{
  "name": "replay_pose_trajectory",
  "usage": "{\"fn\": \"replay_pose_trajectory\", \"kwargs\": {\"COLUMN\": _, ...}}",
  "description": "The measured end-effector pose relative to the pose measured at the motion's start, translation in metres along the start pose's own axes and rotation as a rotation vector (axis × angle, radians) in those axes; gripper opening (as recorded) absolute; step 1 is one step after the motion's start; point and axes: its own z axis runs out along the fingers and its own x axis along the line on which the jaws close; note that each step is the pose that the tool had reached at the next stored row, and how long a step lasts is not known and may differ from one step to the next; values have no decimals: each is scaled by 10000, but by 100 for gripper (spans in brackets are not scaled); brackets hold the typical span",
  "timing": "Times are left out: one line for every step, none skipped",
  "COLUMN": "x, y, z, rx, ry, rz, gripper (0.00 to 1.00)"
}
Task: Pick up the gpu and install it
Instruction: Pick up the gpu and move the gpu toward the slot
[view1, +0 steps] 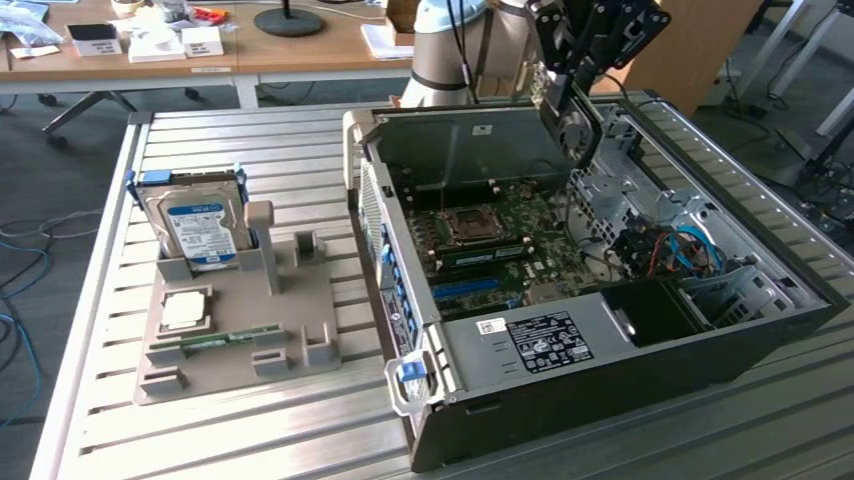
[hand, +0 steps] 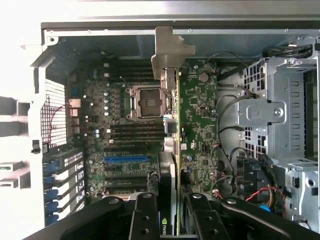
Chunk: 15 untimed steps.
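Observation:
My gripper (view1: 577, 72) hangs over the open computer case (view1: 747, 345), shut on the gpu (view1: 571, 120), which points down into the case on its edge. In the wrist view the gpu (hand: 172, 150) appears edge-on between the black fingers (hand: 145, 217), its silvery end bracket (hand: 170, 50) at the far end. It hovers above the green motherboard (hand: 197, 115), beside the CPU socket (hand: 148, 102) and apart from the blue expansion slot (hand: 125, 160). The motherboard (view1: 494, 245) lies flat in the case bottom.
A grey parts holder (view1: 314, 310) on the slatted table at the exterior view's left carries a blue-labelled hard drive (view1: 200, 225), a CPU chip (view1: 184, 308) and a green memory stick (view1: 214, 340). Inside the case sit a power supply (view1: 534, 340), a metal drive cage (hand: 280, 110) and loose cables (view1: 674, 250).

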Motion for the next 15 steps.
{"fn": "replay_pose_trajectory", "kwargs": {"x": -13, "y": 1, "z": 1, "rx": -1, "ry": 0, "rz": 1, "gripper": 27}}
{"fn": "replay_pose_trajectory", "kwargs": {"x": -29, "y": 2, "z": 1, "rx": 0, "ry": 0, "rz": 1, "gripper": 27}}
{"fn": "replay_pose_trajectory", "kwargs": {"x": -47, "y": 3, "z": 1, "rx": 0, "ry": 0, "rz": 2, "gripper": 27}}
{"fn": "replay_pose_trajectory", "kwargs": {"x": -64, "y": 4, "z": 2, "rx": 0, "ry": 0, "rz": 2, "gripper": 27}}
{"fn": "replay_pose_trajectory", "kwargs": {"x": -83, "y": 5, "z": 2, "rx": -1, "ry": 0, "rz": 1, "gripper": 27}}
{"fn": "replay_pose_trajectory", "kwargs": {"x": -108, "y": 6, "z": 3, "rx": 0, "ry": 0, "rz": 1, "gripper": 27}}
{"fn": "replay_pose_trajectory", "kwargs": {"x": -136, "y": 8, "z": 4, "rx": -1, "ry": 0, "rz": 0, "gripper": 27}}
{"fn": "replay_pose_trajectory", "kwargs": {"x": -165, "y": 9, "z": 5, "rx": -1, "ry": 0, "rz": -1, "gripper": 27}}
{"fn": "replay_pose_trajectory", "kwargs": {"x": -193, "y": 10, "z": 5, "rx": 0, "ry": 0, "rz": 1, "gripper": 27}}
{"fn": "replay_pose_trajectory", "kwargs": {"x": -226, "y": 12, "z": 5, "rx": 1, "ry": 0, "rz": 1, "gripper": 27}}
{"fn": "replay_pose_trajectory", "kwargs": {"x": -256, "y": 14, "z": 6, "rx": 0, "ry": 0, "rz": 1, "gripper": 27}}
{"fn": "replay_pose_trajectory", "kwargs": {"x": -287, "y": 15, "z": 8, "rx": -1, "ry": 0, "rz": -1, "gripper": 27}}
{"fn": "replay_pose_trajectory", "kwargs": {"x": -316, "y": 17, "z": 9, "rx": -1, "ry": 0, "rz": 0, "gripper": 27}}
{"fn": "replay_pose_trajectory", "kwargs": {"x": -343, "y": 18, "z": 9, "rx": -1, "ry": 0, "rz": 0, "gripper": 27}}
{"fn": "replay_pose_trajectory", "kwargs": {"x": -371, "y": 20, "z": 9, "rx": 0, "ry": 0, "rz": 0, "gripper": 27}}
